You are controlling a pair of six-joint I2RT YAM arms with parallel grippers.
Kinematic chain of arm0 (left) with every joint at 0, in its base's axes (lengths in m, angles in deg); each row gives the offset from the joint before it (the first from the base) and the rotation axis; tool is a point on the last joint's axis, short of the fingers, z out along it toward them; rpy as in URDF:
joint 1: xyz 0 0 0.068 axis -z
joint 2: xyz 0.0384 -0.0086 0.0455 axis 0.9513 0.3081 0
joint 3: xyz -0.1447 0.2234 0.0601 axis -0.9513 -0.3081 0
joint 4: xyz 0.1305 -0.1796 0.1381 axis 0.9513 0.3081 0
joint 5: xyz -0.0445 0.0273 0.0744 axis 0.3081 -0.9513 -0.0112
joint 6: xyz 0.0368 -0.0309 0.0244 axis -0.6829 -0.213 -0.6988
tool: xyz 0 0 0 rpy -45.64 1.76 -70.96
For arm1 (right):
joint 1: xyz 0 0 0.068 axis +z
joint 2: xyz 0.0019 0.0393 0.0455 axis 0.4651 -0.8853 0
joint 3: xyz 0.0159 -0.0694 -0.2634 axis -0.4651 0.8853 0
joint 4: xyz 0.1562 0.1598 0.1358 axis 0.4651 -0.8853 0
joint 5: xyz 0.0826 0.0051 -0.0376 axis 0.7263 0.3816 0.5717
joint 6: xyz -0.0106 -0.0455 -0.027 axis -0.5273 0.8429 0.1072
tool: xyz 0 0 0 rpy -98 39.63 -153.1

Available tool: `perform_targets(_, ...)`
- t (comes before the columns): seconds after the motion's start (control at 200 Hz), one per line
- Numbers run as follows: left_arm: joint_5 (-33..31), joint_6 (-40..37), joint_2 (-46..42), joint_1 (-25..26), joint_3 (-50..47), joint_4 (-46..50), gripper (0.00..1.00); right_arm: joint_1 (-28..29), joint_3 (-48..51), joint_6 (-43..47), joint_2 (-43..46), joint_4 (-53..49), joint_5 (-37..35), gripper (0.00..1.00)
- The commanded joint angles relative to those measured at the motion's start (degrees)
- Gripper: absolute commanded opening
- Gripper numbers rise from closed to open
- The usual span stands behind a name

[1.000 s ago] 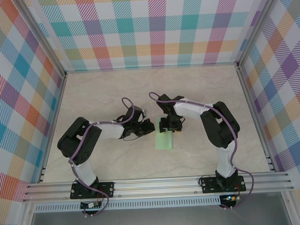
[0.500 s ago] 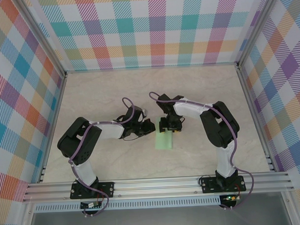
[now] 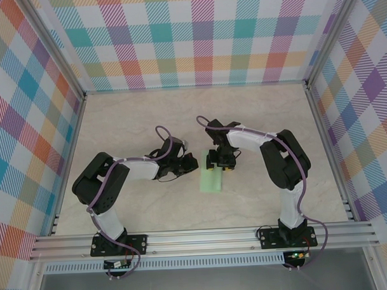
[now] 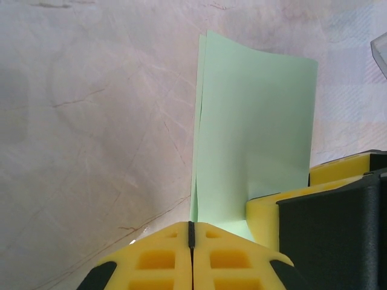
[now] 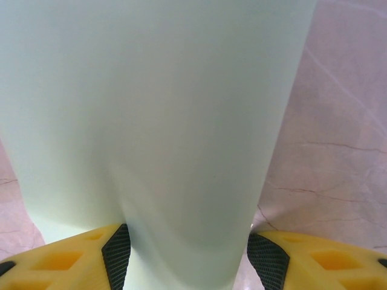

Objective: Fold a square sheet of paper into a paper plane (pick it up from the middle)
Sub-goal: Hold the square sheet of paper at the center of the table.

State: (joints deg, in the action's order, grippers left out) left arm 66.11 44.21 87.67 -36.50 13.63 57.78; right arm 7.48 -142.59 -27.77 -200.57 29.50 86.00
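**Top view.** The folded sheet [image 3: 212, 181] lies flat at mid-table, its long axis running near to far. Both grippers are at its far end. The left gripper [image 3: 190, 162] meets the far left corner from the left. The right gripper [image 3: 220, 166] stands over the far end and is the farther from the centre line. Bare table [image 3: 129, 122] surrounds the sheet, and the walls are well apart from it.

**Left wrist.** The left fingers [image 4: 157, 260] are closed, pad against pad. Their tips are at the sheet's doubled left edge; whether a layer is nipped cannot be told. The sheet extends straight ahead. One of the right gripper's fingers [image 4: 266, 214] overlaps its near right corner.

**Right wrist.** The right fingers [image 5: 72, 257] are spread partway, with one pad by the right long edge and the other in on the sheet. The sheet bows between them, which reads as a hold across part of the width. Any next crease probably follows this long axis.
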Motion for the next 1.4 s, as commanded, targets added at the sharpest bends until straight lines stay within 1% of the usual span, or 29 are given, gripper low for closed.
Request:
perform_targets(0.0,1.0,0.2,-1.3,0.7,-0.4,-0.9,0.06,0.1,6.5,0.4,-9.2,5.1,-0.2,0.61)
perform_targets(0.19,4.8,0.6,0.2,0.7,0.1,-3.2,0.06,0.2,6.3,2.0,-9.5,4.7,-0.4,0.62)
perform_targets(0.505,7.4,0.5,2.4,0.7,1.2,-3.8,0.06,0.3,5.2,3.1,-10.4,3.8,-1.7,0.63)
perform_targets(0.775,8.0,0.2,2.8,0.7,1.6,-3.6,0.06,0.6,4.7,4.7,-10.9,3.5,-3.1,0.63)
perform_targets(1.1,8.3,0.1,3.6,0.7,2.0,-3.2,0.06,0.6,4.3,4.9,-11.6,3.8,-3.2,0.62)
perform_targets(1.395,8.7,0.1,3.5,0.7,2.0,-3.2,0.06,0.6,4.4,5.5,-12.1,3.9,-3.2,0.62)
